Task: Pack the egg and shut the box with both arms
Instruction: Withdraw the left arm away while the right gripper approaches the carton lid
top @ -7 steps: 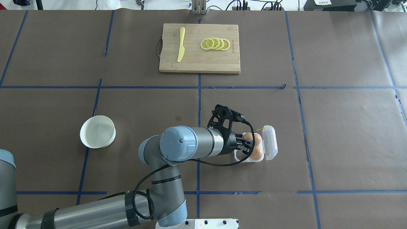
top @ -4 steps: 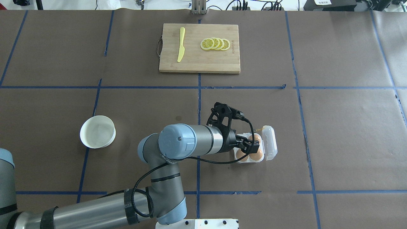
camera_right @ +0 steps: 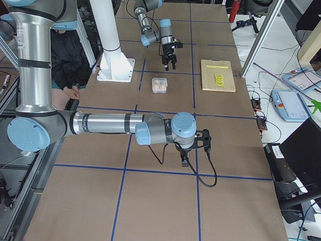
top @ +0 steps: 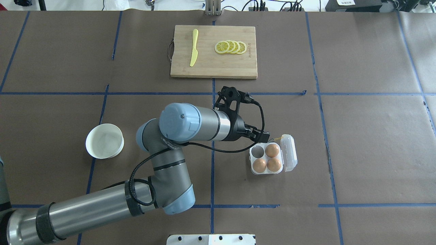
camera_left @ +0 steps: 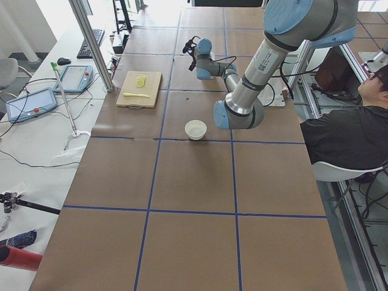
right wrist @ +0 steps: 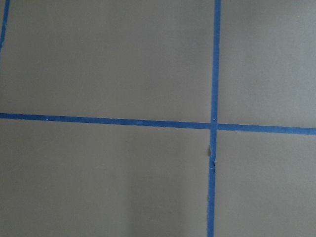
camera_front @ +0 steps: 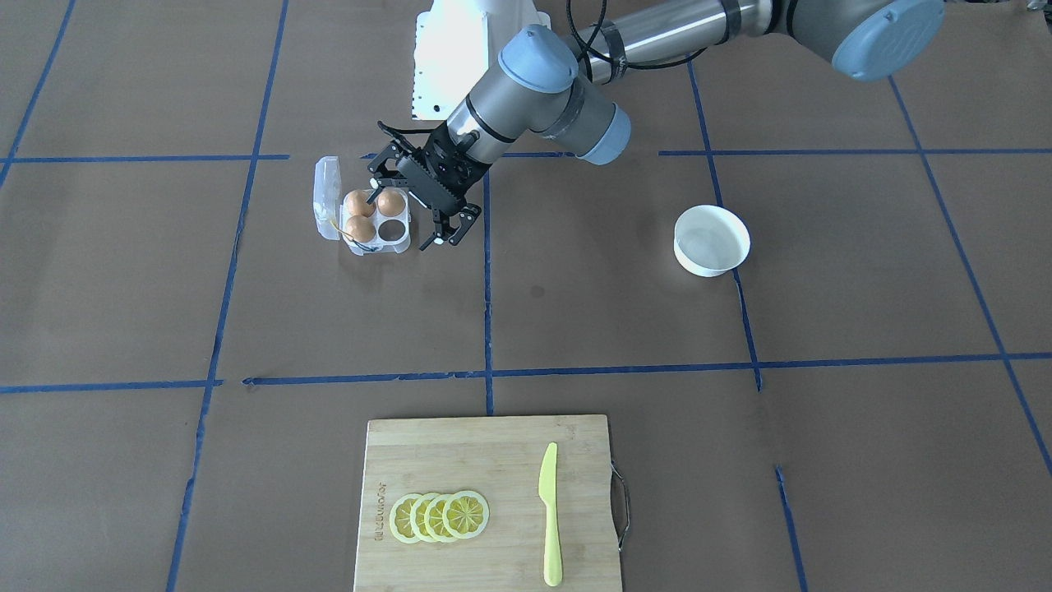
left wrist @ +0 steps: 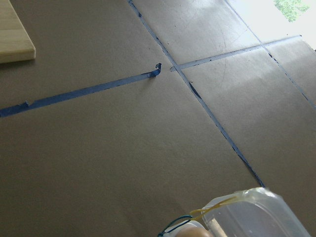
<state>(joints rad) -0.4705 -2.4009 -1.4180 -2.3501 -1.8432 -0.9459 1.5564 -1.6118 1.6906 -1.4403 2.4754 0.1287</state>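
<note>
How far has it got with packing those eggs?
Done: three eggs sit in the box, and the white bowl is empty. In hand: nothing; the left gripper hovers open by the box, the right gripper far off. Left: closing the lid, which lies open; one cell is empty.

Silver-grey left arm [top: 95, 209], light-blue caps [top: 180, 117]

The tabletop [top: 374, 146] is brown, gridded with blue tape [top: 153, 93]. The eggs [top: 272, 150] are orange-brown, the box [top: 289, 153] clear with a yellow cord [top: 278, 137], the bowl [top: 104, 141] white, the board [top: 211, 66] pale wood, the lemon slices [top: 230, 47] and knife [top: 194, 47] yellow. The left arm [top: 190, 122] is silver-grey, light-blue capped, its pincer [top: 263, 136] black.
</note>
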